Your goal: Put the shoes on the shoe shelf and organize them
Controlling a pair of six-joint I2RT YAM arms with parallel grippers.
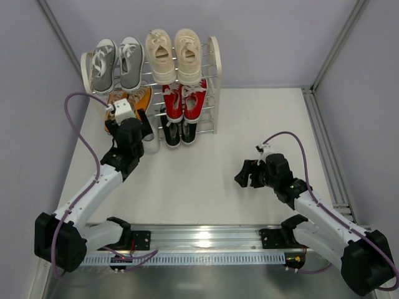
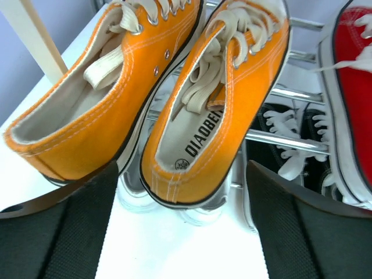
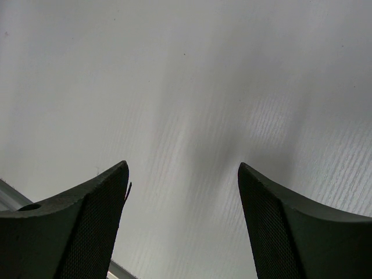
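Note:
The shoe shelf (image 1: 214, 75) stands at the back of the table. The grey pair (image 1: 116, 62) and the beige pair (image 1: 173, 55) sit on its top tier. The orange pair (image 1: 138, 96) and the red pair (image 1: 185, 99) sit on the middle tier, with the black pair (image 1: 180, 132) at bottom right. White heels (image 1: 150, 145) show at bottom left. My left gripper (image 1: 131, 124) is open in front of the orange shoes (image 2: 215, 110). Its jaws stand either side of the right orange heel without touching it (image 2: 181, 174). White shoe heels (image 2: 200, 214) show beneath. My right gripper (image 1: 245, 175) is open and empty over bare table (image 3: 183, 171).
The red shoe (image 2: 354, 87) and black shoes (image 2: 290, 139) sit right of the orange pair in the left wrist view. The shelf's cream end frame (image 2: 35, 40) stands at the left. A metal rail (image 1: 206, 235) runs along the table's near edge.

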